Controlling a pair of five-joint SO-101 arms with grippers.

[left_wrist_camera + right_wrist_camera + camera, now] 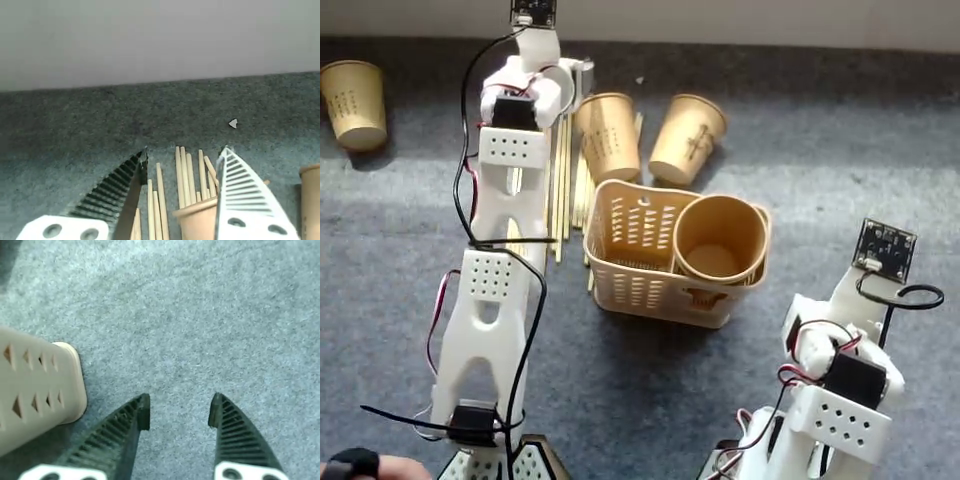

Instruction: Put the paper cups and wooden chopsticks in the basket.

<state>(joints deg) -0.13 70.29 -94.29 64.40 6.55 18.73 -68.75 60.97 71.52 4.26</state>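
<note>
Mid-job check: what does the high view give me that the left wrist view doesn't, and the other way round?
High view adds: the basket with one paper cup inside it, open end up; a stray cup lying at the far corner, apart from the rest; and the right arm beside the basket. Left wrist view adds: the left pincer open, its fingers straddling the chopstick ends. Shared: the wooden chopsticks on the carpet and the two cups lying beside them.

a grey carpet-like mat [650,400] covers the surface and meets a plain pale wall [160,40] behind.
</note>
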